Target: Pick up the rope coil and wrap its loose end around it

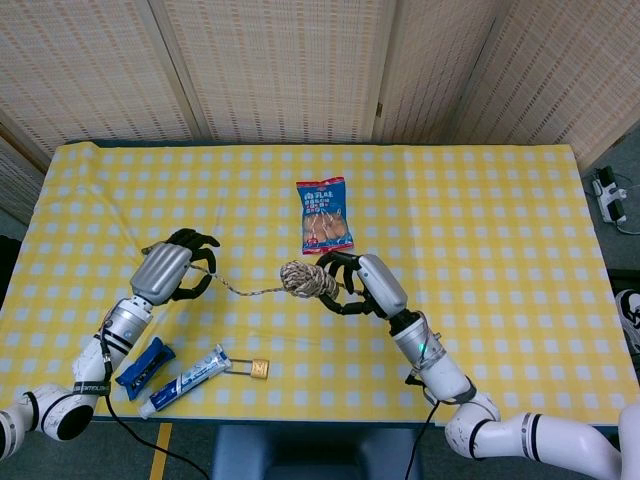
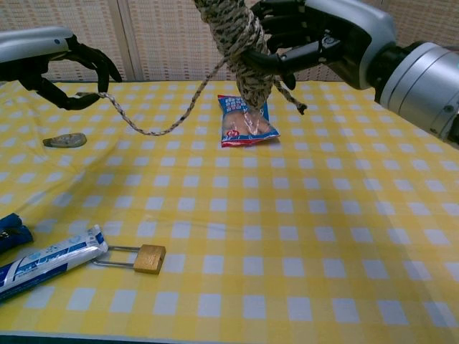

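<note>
My right hand [image 1: 362,284] [image 2: 324,39] grips the speckled rope coil [image 1: 306,279] [image 2: 238,44] and holds it up above the table. The coil's loose end [image 1: 250,291] [image 2: 154,129] sags in a slack curve to my left hand [image 1: 172,271] [image 2: 63,63], which pinches its tip. A short tail of rope [image 2: 290,100] hangs from the coil's right side. Both hands are raised off the yellow checked tablecloth [image 1: 480,220] [image 2: 301,215].
A red and blue snack packet [image 1: 322,214] [image 2: 247,119] lies behind the coil. A brass padlock [image 1: 256,368] [image 2: 144,258], a toothpaste tube [image 1: 186,380] [image 2: 44,261] and a blue packet [image 1: 144,361] [image 2: 10,233] lie near the front left edge. A small grey stone [image 2: 64,140] sits at the left.
</note>
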